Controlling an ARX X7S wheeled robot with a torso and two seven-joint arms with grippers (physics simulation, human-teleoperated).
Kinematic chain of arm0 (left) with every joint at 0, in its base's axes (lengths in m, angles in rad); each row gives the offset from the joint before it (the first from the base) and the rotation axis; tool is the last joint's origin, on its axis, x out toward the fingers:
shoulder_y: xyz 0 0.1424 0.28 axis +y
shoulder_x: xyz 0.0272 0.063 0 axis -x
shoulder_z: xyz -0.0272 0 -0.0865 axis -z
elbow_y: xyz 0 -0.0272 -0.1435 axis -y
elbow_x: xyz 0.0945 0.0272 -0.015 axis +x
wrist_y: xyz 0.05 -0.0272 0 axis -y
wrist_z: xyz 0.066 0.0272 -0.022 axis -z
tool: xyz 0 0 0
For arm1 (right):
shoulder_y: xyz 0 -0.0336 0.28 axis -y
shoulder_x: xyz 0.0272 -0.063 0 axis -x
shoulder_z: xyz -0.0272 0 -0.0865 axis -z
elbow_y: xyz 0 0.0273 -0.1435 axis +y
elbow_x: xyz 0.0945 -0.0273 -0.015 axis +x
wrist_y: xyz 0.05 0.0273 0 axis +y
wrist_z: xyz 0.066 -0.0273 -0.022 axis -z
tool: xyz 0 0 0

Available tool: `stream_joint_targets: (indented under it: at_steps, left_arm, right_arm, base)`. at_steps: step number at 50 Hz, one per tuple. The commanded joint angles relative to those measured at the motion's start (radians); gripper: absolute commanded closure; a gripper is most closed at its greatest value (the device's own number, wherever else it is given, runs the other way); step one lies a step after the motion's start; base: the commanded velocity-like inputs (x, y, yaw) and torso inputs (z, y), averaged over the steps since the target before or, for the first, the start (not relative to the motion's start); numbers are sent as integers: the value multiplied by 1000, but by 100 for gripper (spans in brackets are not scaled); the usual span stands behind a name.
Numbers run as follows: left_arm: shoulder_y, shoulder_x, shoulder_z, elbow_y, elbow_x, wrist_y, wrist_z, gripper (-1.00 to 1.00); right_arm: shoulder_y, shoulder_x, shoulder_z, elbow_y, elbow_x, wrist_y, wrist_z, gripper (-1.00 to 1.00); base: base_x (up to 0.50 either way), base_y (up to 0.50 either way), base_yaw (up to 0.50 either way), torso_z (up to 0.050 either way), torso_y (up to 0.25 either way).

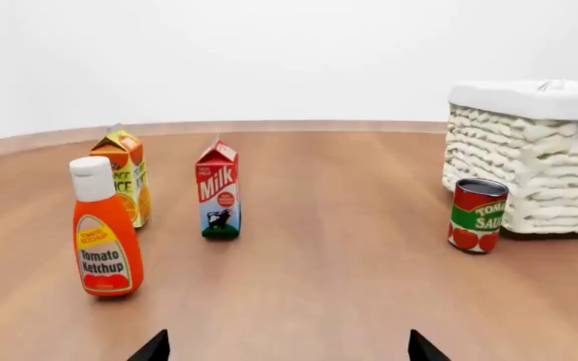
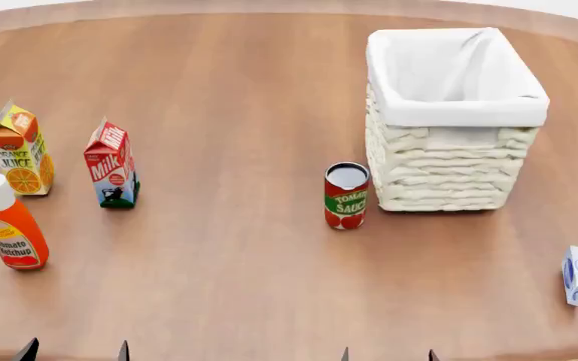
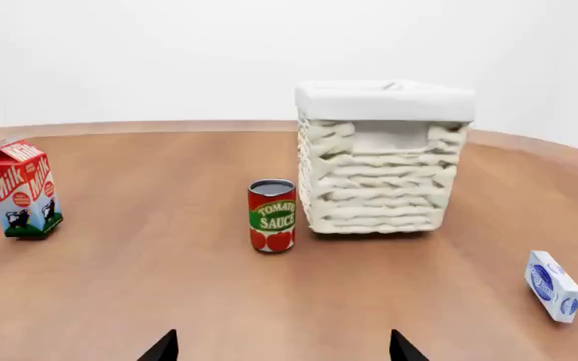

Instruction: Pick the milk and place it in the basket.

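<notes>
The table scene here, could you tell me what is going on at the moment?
Nothing is being handled yet. Both grippers, left and right, sit open at the near table edge. The milk stands upright between the orange juice carton and the tomato sauce can, apart from the basket.

Table point(image 2: 249, 248): wood, reddish-brown, fine grain, smooth w/ a soft satin sheen. Basket point(image 2: 450, 177): cream wicker, coarse bumpy weave, matt; white cloth liner point(image 2: 439, 64) folded over the rim, smooth, matt. Tomato sauce can point(image 2: 348, 195) just beside basket: metal, dark shiny lid, glossy printed paper label. Milk carton point(image 2: 111, 165), well apart from basket: printed cardboard, smooth, slight gloss. Orange juice carton point(image 2: 20, 150) beyond it: same cardboard finish. Ketchup bottle point(image 2: 10, 226) near the juice: smooth glossy red-orange plastic, white matt cap, paper label. Small white-blue box point(image 2: 574, 275) on basket's other side: smooth card, matt.
</notes>
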Motion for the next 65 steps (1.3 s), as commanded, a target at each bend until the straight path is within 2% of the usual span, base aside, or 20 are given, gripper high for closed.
stream_joint_targets:
  at_steps: [1, 21, 25, 32, 38, 41, 42, 45, 46, 49, 52, 58, 65]
  left_arm:
    - [1, -16, 20, 2, -15, 0, -18, -100]
    - [-5, -60, 69, 11, -79, -18, -67, -100]
    - [-20, -72, 68, 43, -94, -51, -71, -100]
    - [-100, -121, 20, 274, -174, -256, -84, -100]
    - [-149, -171, -53, 467, -257, -382, -97, -100]
    - [-168, -207, -109, 575, -310, -451, -109, -100]
    - [-176, -222, -147, 627, -348, -488, -114, -100]
    - [-188, -250, -193, 690, -386, -530, -125, -100]
    - [-205, -263, -234, 726, -419, -556, -134, -100]
    - [-223, -292, -304, 785, -469, -602, -150, -100]
    - [-236, -307, -389, 825, -542, -645, -168, -100]
    - [-245, -332, -487, 858, -618, -677, -184, -100]
    - [-248, -341, -519, 863, -638, -679, -192, -100]
  right_arm:
    - [0, 17, -21, 0, 17, 5, 15, -100]
    - [6, 71, -60, -46, 101, 51, 51, -100]
    - [22, 86, -50, -133, 124, 124, 60, -100]
    - [83, 161, 11, -429, 195, 317, 76, -100]
    - [145, 248, 127, -683, 309, 515, 97, -100]
    - [158, 291, 245, -815, 398, 619, 124, -100]
    - [163, 302, 333, -874, 493, 678, 129, -100]
    - [166, 351, 418, -947, 550, 745, 149, -100]
    - [177, 371, 507, -985, 640, 794, 160, -100]
    - [197, 420, 648, -1035, 796, 868, 199, -100]
    - [175, 500, 757, -1045, 958, 851, 288, -100]
    - [78, 619, 911, -1043, 1141, 771, 387, -100]
    - [26, 636, 920, -1044, 1129, 707, 391, -100]
  base:
    - [0, 0, 0, 0, 0]
    - [0, 0, 0, 0, 0]
    - [0, 0, 0, 0, 0]
    - [0, 0, 0, 0, 0]
    - [0, 0, 0, 0, 0]
    - [0, 0, 0, 0, 0]
    - [0, 0, 0, 0, 0]
    - [0, 0, 0, 0, 0]
    - [0, 0, 0, 0, 0]
    - [0, 0, 0, 0, 0]
    - [0, 0, 0, 0, 0]
    - [0, 0, 0, 0, 0]
    - [0, 0, 0, 0, 0]
